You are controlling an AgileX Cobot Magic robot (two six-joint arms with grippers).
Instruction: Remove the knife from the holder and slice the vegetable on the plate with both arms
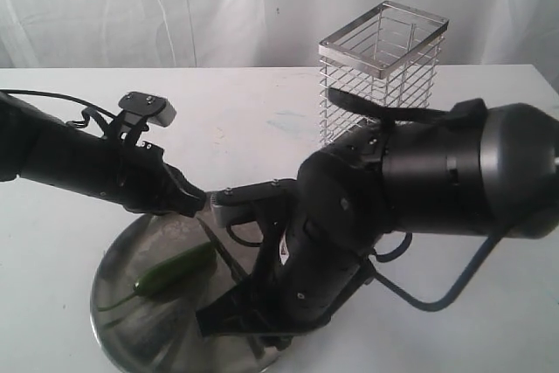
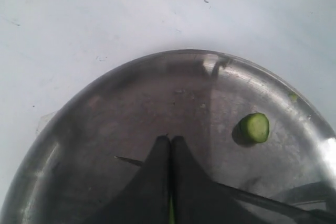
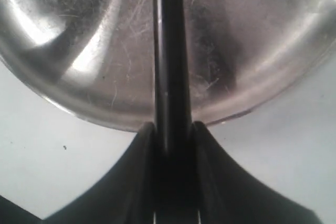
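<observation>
Knife (image 3: 169, 77) sits clamped in the right pincer (image 3: 171, 127), its black handle gripped tight between the two fingers and the rest running out over the plate (image 1: 118, 303). In the exterior view the thin dark blade slants across the plate just beside the chili (image 1: 175, 269), which lies on the plate's left part with its stem end toward the rim. The left pincer (image 2: 170, 139) hangs low over the plate with its fingers pressed together. A thin green line shows in the slit between them, but I cannot tell whether anything is pinched there. From the left wrist view, the blade's point sticks out from under that pincer, and one green slice (image 2: 254, 128) lies apart on the plate. The holder (image 1: 382, 72) stands upright toward the back of the white counter (image 1: 244, 120), well apart from the plate.
</observation>
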